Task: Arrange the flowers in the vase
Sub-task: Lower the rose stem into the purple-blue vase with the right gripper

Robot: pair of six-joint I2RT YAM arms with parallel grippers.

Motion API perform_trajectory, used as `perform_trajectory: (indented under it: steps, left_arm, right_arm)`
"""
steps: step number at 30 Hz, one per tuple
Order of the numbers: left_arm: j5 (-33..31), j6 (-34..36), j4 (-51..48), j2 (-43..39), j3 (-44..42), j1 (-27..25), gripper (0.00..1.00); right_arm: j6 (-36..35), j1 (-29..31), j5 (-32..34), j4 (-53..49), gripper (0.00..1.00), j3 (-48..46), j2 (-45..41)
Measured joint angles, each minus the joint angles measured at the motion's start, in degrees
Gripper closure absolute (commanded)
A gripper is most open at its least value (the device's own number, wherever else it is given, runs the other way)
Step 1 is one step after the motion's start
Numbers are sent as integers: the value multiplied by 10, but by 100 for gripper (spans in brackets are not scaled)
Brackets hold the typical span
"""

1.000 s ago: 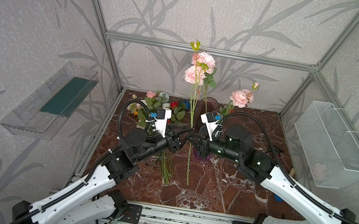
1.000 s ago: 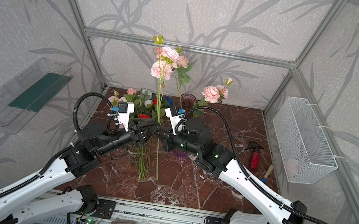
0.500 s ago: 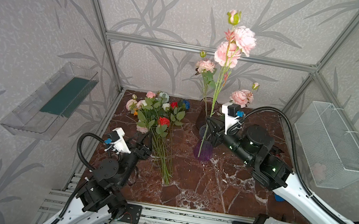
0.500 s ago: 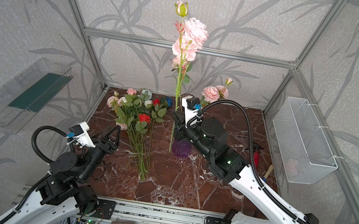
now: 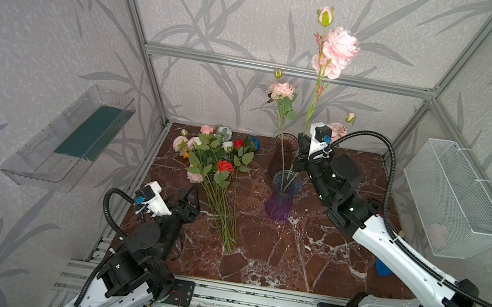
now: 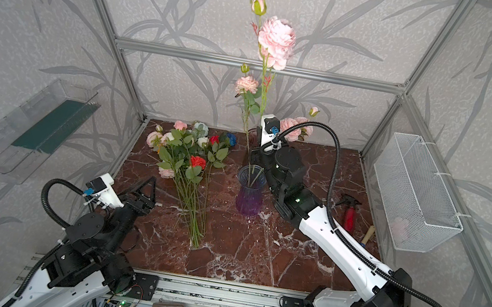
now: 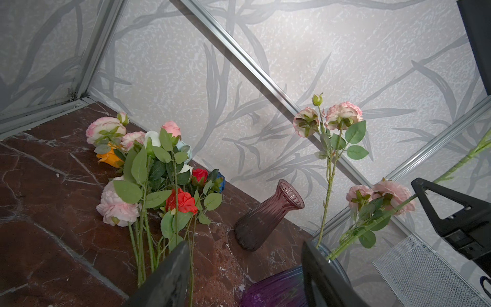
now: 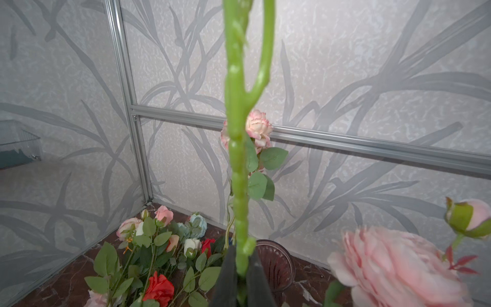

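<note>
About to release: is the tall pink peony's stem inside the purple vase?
In: below the shut right gripper, the peony stem passes through the purple vase rim.

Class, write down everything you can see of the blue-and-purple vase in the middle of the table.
The vase looks like clear ribbed glass, bluish at the flared rim and deepening to purple at the wide base. It stands upright on the brown marble table, beside the loose flowers. Green stems stand in its mouth. The right hand, shut on the stem of a tall pink flower, is well above its rim, not touching it.
</note>
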Motion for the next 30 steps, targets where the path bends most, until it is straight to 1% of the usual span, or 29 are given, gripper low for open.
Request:
perform_trajectory:
  steps: [8,14,20,27,30]
  left_arm:
    - [0,0,-3,8,0,0,33]
    - [1,-2,-2,31,0,0,34]
    - [1,-9,-1,31,0,0,34]
    - [1,-11,3,31,0,0,34]
    - [1,-12,6,34,0,0,34]
  right_arm:
    - [34,0,5,-11,100,-83,-17]
    - [57,0,5,-33,96,-99,-18]
    - [84,0,6,-41,95,-127,-18]
    - [115,0,7,-54,92,-137,-17]
    - [127,0,7,-57,88,-144,-13]
